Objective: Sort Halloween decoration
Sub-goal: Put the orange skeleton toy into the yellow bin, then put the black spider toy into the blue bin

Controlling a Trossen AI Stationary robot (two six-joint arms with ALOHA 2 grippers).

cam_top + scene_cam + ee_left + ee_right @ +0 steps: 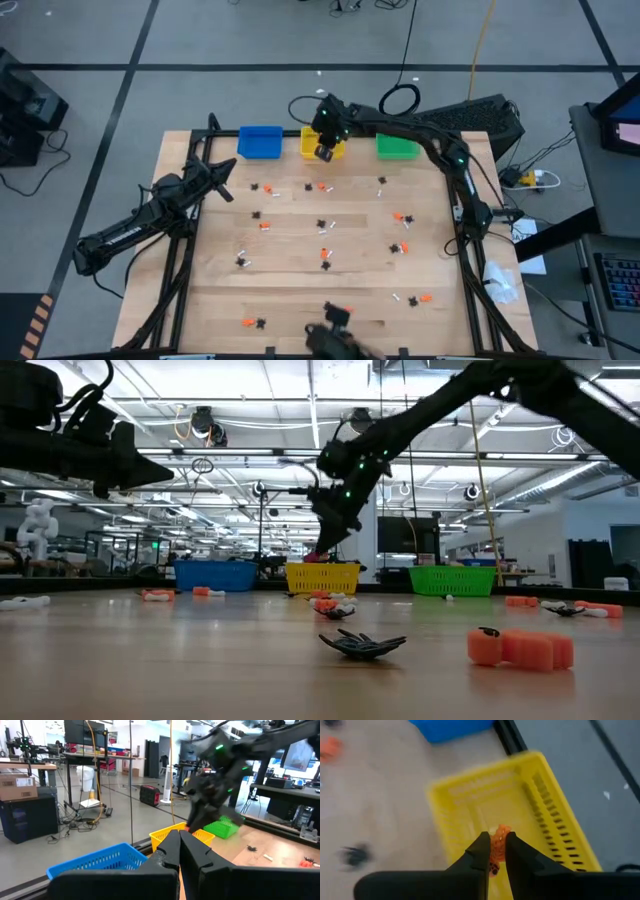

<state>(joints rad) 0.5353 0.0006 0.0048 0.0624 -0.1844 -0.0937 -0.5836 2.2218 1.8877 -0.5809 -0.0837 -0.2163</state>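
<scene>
Above one yellow bin (560, 835), right end effector (493, 851) grips one orange trinket (498, 842); left end effector (179, 851) clenched.

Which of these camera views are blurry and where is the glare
Right wrist view: the table and a black trinket smear, while the yellow bin and the right gripper, shut on an orange trinket, stay fairly clear. Left wrist view: the right arm blurs. Low view: ceiling lights glare.

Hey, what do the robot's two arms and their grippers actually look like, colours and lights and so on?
Both arms are black and slender, built of jointed segments. The right arm shows small green lights near its joints. The left gripper and the right gripper each end in two dark, blunt, wedge-shaped fingers.
</scene>
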